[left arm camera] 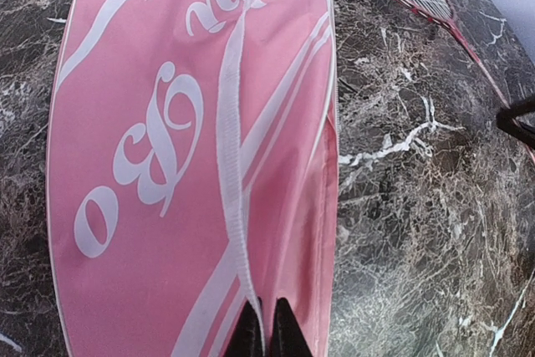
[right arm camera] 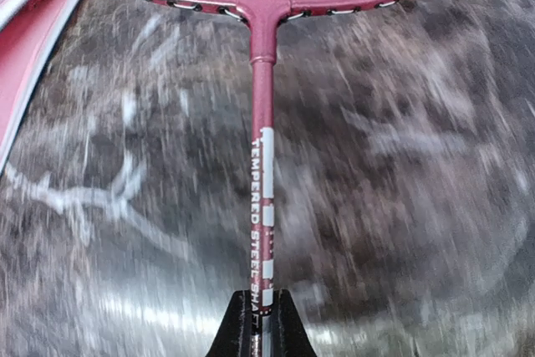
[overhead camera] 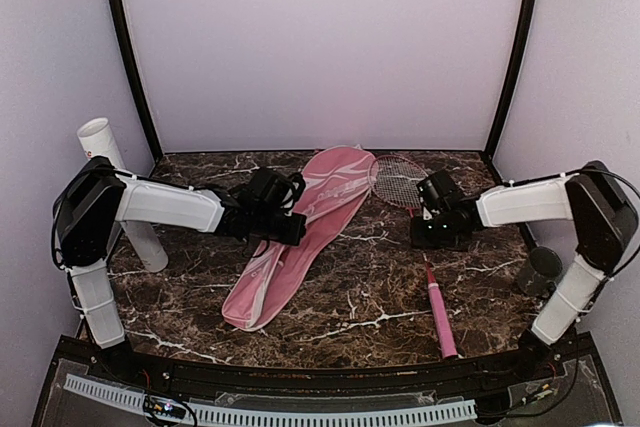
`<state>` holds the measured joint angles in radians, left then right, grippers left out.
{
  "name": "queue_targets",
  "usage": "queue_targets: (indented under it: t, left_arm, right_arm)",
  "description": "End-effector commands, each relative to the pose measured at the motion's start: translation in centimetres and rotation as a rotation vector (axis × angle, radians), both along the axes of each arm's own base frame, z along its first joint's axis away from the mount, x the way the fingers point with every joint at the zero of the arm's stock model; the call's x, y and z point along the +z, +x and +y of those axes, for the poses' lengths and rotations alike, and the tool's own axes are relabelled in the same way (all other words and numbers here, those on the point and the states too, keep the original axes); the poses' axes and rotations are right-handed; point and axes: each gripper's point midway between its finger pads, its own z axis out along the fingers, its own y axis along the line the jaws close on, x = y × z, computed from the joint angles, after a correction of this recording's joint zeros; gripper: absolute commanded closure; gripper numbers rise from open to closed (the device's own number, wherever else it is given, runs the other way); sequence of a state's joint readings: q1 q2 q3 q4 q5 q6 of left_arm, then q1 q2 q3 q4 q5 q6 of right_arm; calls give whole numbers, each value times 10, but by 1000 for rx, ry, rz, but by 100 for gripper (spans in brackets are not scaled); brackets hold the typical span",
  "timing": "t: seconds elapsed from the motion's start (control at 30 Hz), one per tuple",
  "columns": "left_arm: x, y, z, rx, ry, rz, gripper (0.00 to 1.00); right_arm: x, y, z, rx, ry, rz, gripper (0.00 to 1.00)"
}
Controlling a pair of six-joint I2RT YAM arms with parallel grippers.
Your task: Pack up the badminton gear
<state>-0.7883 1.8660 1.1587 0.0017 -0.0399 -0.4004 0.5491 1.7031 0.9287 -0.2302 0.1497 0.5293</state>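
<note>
Racket (right arm camera: 262, 165) lies right of the middle of the tabletop (overhead camera: 350, 302), head near the far edge beside the pink bag (left arm camera: 150, 165). Our right claw (right arm camera: 262, 323) is clamped on its shaft, we think to lift it, while our left claw (left arm camera: 266, 328) pinches the bag's strap (left arm camera: 230, 165), probably steadying it.

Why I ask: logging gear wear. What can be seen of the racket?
The racket has a red frame with white strings, a thin red shaft printed TEMPERED STEEL and a pink handle. Its head points to the back of the table, beside the bag; the handle points to the near edge. The right tool is shut on the shaft.
</note>
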Motion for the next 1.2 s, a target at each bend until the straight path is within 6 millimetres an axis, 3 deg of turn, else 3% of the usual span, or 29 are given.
queue_targets:
  t: [0.0,0.2,0.4,0.63,0.97,1.17]
  left_arm:
    - [42,15,-9,31,-92,-66,100]
    - [47,22,-16,38,-122,-69,100]
    - [48,25,-21,23,-123,-78,100]
    - [47,23,-24,-22,-110,-87,100]
    - [42,13,-31,-111,-107,-80,100]
    - [43,0,-45,-214,-124,-85,100]
  right_arm:
    - [14,-60,-7,42,18,69,100]
    - [11,-137,-13,110,8,158,100]
    - [27,-171,1,179,87,141,100]
    - [39,-179,21,279,63,108,100]
    - [60,-169,54,347,44,29,100]
    - [61,-160,75,376,62,15,100]
